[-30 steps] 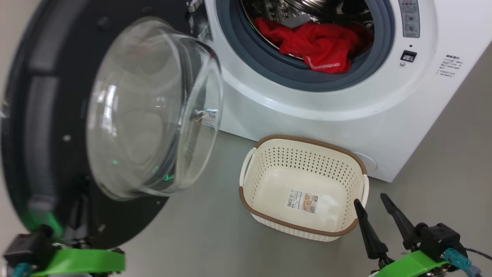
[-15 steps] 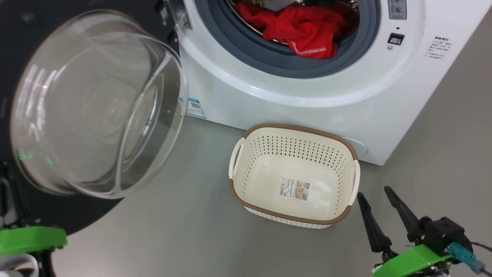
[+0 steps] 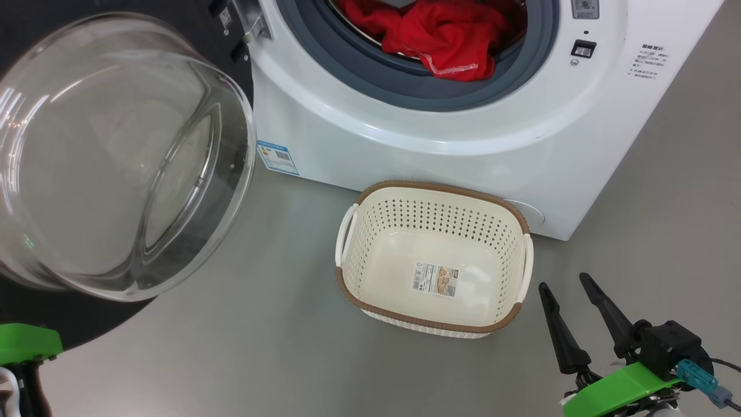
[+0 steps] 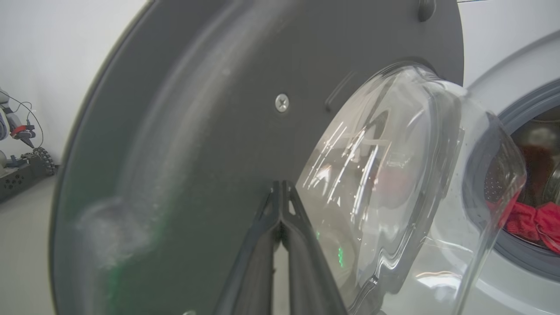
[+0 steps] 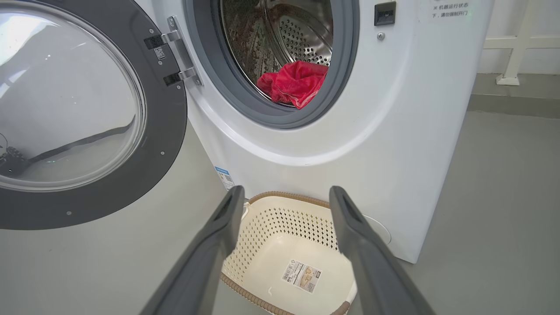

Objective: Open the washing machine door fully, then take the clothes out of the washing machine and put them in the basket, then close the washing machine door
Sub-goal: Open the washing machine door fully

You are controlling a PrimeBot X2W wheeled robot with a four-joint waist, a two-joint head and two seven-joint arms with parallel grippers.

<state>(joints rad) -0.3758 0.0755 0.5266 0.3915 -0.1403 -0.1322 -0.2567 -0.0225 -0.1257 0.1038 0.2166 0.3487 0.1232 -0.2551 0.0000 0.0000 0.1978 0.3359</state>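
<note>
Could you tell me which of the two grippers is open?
The right gripper, fingers spread near the basket; the left gripper is shut, by the door.

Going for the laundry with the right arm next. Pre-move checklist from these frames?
1. The washing machine door is swung wide and not across the opening: ok.
2. The clothes lie at the front lower edge of the washing machine opening: ok.
3. The basket stands upright in front of the machine, with nothing in it but its label: ok.
4. The right hand is open and holding nothing: ok.
5. The left hand is off the door: cannot tell. Its fingers are together, with the tips close to the door's inner face.
</note>
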